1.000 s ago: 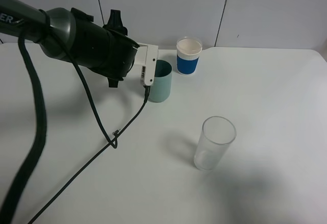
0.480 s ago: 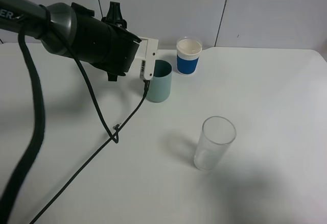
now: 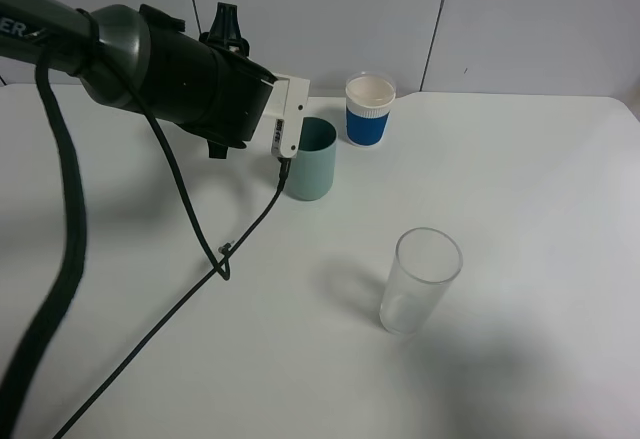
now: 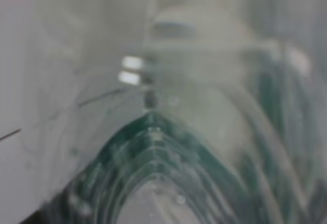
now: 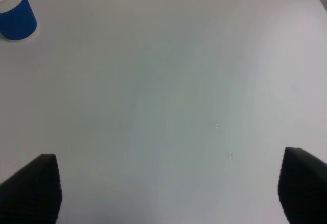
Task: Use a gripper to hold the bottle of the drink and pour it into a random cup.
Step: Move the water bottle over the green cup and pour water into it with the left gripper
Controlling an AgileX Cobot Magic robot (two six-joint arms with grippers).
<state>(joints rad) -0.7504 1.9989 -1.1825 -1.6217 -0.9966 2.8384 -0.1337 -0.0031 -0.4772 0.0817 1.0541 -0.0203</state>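
My left gripper [image 3: 286,119], a bulky black body with a white camera mount, hangs tilted just left of the teal-green cup [image 3: 313,164], its camera mount by the cup's rim. In the left wrist view the bottle of the drink [image 4: 153,173] fills the picture, blurred, with its dark green label and clear shoulder; the left gripper is shut on it. The black body hides the bottle in the exterior high view. In the right wrist view my right gripper [image 5: 168,188] stands open over bare table, with only its two black fingertips [image 5: 30,188] showing.
A white-and-blue cup [image 3: 369,109] stands just behind and right of the teal cup. A clear glass tumbler [image 3: 420,279] stands nearer the front, right of centre. A black cable [image 3: 200,249] trails from the left gripper across the white table [image 3: 520,189].
Over the last second the left gripper rose a little and shifted slightly left beside the teal cup, then held still. The cups and the glass have not moved.
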